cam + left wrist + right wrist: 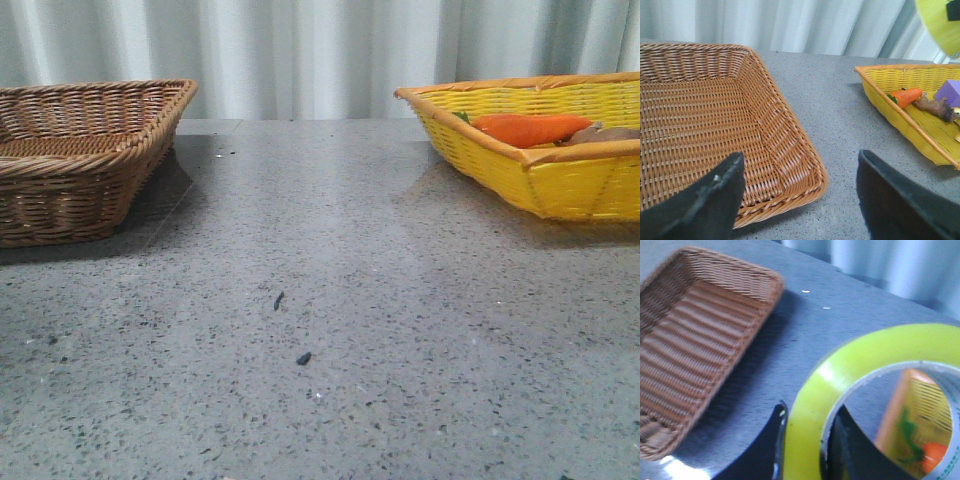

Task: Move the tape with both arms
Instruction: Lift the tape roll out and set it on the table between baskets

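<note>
The tape (865,355), a glossy yellow roll with a white core and green print, fills the right wrist view. My right gripper (807,445) is shut on its wall, one finger (762,452) outside and one inside the core, holding it in the air above the table. An edge of the tape also shows in the left wrist view (939,25), high up. My left gripper (800,170) is open and empty, over the near corner of the brown wicker basket (790,150). Neither gripper nor the tape shows in the front view.
The brown wicker basket (150,130) stands at the left with nothing in it. A yellow wicker basket (560,185) at the right holds an orange carrot (530,128), a brown root (935,106) and a purple block (952,92). Grey speckled table (320,330) lies between them.
</note>
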`<state>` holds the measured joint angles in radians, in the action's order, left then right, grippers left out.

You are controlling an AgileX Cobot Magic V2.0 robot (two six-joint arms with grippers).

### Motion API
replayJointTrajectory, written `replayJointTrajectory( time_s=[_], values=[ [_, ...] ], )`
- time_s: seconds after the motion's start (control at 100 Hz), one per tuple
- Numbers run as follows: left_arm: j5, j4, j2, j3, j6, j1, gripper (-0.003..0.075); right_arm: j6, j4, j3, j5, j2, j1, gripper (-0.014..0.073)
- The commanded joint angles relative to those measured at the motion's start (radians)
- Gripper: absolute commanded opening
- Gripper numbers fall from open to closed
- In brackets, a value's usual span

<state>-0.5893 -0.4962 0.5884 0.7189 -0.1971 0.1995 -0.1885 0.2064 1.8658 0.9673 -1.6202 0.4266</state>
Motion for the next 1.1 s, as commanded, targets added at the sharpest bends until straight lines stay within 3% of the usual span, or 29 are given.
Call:
replayJointTrajectory(
  time_s=[0.0, 0.27, 0.43, 0.57, 0.74, 0.79, 0.89, 1.09],
  values=[
    [0.071, -0.019, 0.008, 0.036, 0.009, 0.01, 0.0441, -0.007, 0.004, 0.034, -0.073, -0.012, 0.043, -0.0051],
    [0.066, -0.019, 0.008, 0.036, 0.009, 0.01, 0.0441, -0.007, -0.011, 0.034, -0.02, -0.231, 0.102, -0.005],
    [0.057, -0.045, 0.008, 0.036, 0.009, 0.01, 0.0441, 0.021, -0.096, 0.034, 0.0, -0.294, 0.102, -0.0015],
    [0.05, -0.05, 0.008, 0.036, 0.009, 0.01, 0.0441, 0.021, -0.081, 0.034, -0.025, -0.293, 0.102, 0.0131],
    [0.05, -0.054, 0.008, 0.036, 0.009, 0.01, 0.0441, 0.021, -0.024, 0.068, 0.016, -0.284, 0.102, 0.0432],
    [0.05, -0.054, 0.008, 0.036, 0.009, 0.01, 0.0441, 0.021, -0.005, 0.087, 0.043, -0.269, 0.102, 0.0475],
    [0.05, -0.06, 0.01, 0.036, 0.009, 0.01, 0.0441, 0.047, 0.003, 0.118, 0.1, -0.203, 0.102, 0.0404],
    [0.055, -0.153, 0.054, 0.05, -0.136, 0.01, 0.044, 0.05, -0.005, 0.095, 0.116, 0.052, 0.102, -0.0023]
  ],
)
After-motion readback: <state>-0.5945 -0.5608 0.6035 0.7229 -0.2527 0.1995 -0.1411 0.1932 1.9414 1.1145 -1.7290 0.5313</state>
